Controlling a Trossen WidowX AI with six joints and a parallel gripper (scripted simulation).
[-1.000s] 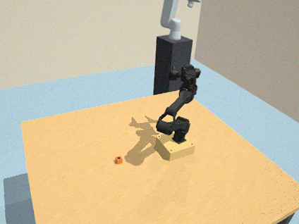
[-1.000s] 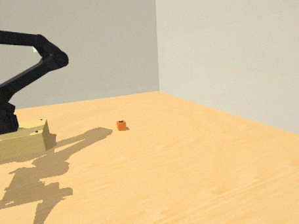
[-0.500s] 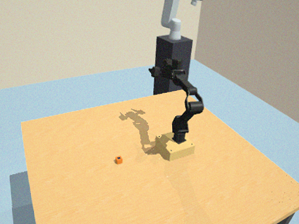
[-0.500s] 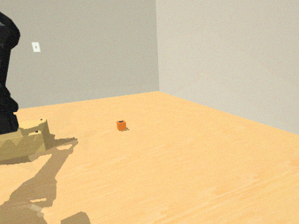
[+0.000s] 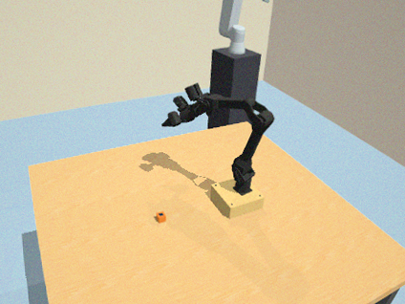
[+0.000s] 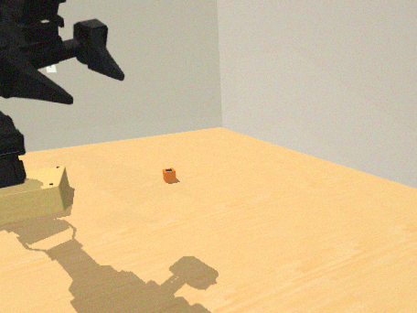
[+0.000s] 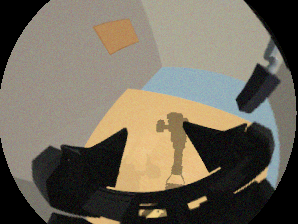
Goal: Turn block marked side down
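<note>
A small orange block (image 5: 161, 218) (image 6: 169, 176) rests flat on the wooden table (image 5: 100, 262) (image 6: 293, 229). A dark mark (image 5: 161, 214) (image 6: 168, 169) shows on its top face. The block does not show in the wrist view. My gripper (image 6: 98, 90) (image 7: 156, 127) is open, with nothing between its fingers. It hangs high above the table, well away from the block. In the top view it is up and behind the block.
The arm stands on a pale yellow base block (image 5: 246, 209) (image 6: 32, 206), to the right of the orange block in the top view. A dark pedestal (image 5: 234, 78) (image 7: 257, 89) with a light grey arm (image 5: 231, 15) stands beyond the table's back edge.
</note>
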